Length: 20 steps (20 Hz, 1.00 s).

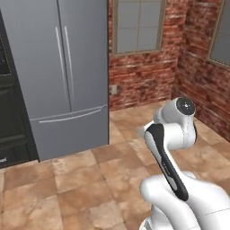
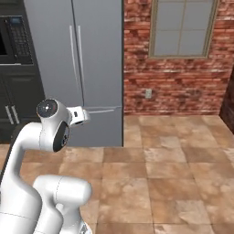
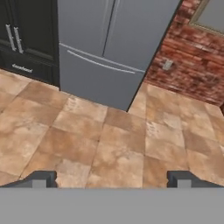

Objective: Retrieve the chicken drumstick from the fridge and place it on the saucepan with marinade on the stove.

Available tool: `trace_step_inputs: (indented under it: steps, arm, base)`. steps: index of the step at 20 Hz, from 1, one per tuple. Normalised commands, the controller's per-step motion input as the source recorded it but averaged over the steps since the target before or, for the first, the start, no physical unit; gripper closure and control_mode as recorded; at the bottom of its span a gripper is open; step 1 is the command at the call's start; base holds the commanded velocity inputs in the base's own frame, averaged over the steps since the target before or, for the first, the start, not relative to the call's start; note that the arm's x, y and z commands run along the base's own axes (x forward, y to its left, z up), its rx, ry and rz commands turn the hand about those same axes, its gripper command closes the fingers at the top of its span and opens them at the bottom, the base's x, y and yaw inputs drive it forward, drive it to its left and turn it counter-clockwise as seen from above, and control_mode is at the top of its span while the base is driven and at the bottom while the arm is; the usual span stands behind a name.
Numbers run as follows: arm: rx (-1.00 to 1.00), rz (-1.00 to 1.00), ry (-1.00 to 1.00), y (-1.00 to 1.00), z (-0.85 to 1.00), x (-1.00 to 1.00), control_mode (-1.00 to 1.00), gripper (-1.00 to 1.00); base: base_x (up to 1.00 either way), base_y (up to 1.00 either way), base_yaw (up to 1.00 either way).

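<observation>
The fridge [image 1: 63, 67] [image 2: 89, 59] [image 3: 109, 39] is tall and grey, with both upper doors and the bottom drawer shut. The chicken drumstick is hidden. The saucepan with marinade and the stove are out of view. My arm is folded up over the base, well back from the fridge. My gripper [image 3: 112, 180] is open, its two dark fingertips [image 3: 41, 179] wide apart over bare floor tiles, with nothing between them. It points down and towards the fridge's bottom drawer.
A black built-in microwave and dark cabinets [image 1: 11, 117] [image 2: 13, 50] [image 3: 26, 35] stand left of the fridge. A red brick wall [image 1: 143, 76] [image 2: 183, 87] with windows and an outlet runs to its right. Brown tiled floor [image 3: 109, 135] lies between me and the fridge.
</observation>
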Motion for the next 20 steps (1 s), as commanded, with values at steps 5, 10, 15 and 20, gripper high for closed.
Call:
trace_step_inputs:
  steps: [5, 10, 15, 20]
  arm:
    - [0.00, 0.00, 0.00, 0.00, 0.00, 0.00, 1.00, -1.00]
    - [0.00, 0.00, 0.00, 0.00, 0.00, 0.00, 1.00, -1.00]
    - [0.00, 0.00, 0.00, 0.00, 0.00, 0.00, 1.00, -1.00]
    - [0.00, 0.00, 0.00, 0.00, 0.00, 0.00, 1.00, -1.00]
  base:
    - [1.00, 0.38, 0.00]
    - [1.00, 0.67, 0.00]
    - [1.00, 0.81, 0.00]
    - [1.00, 0.69, 0.00]
